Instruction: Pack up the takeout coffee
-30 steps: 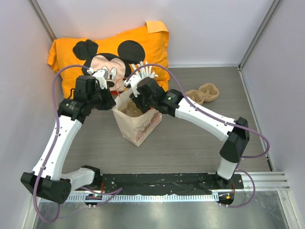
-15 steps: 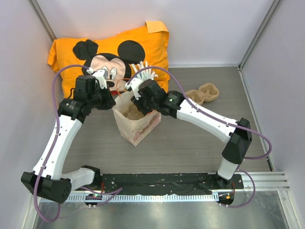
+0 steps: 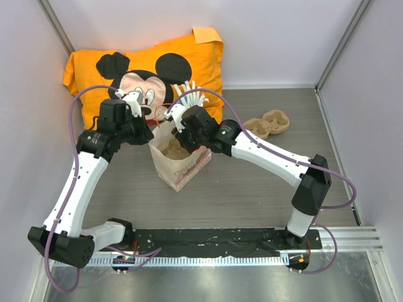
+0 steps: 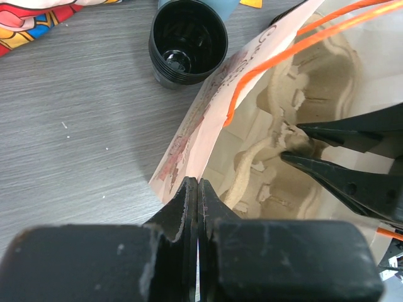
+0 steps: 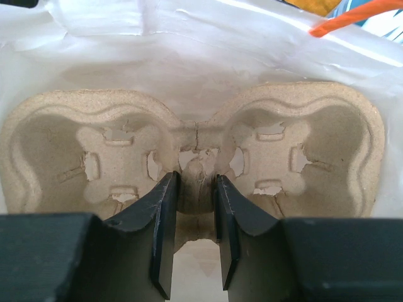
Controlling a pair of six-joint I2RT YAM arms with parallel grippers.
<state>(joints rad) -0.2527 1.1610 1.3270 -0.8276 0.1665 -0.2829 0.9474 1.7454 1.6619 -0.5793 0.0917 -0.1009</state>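
Grip of left jaws fully shut on rim of paper bag [image 4: 196, 118], right jaws slightly parted and clamped on centre ridge of pulp cup carrier [image 5: 296, 151] down inside that bag, black open cup [image 4: 184, 77] just beside bag on table [image 4: 75, 126], takeout coffee hidden from every view

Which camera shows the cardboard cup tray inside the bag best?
The right wrist view: the cup tray fills it, both wells visible, the right claw gripping its middle ridge. The left wrist view catches part; the top view only a tan patch in the bag.
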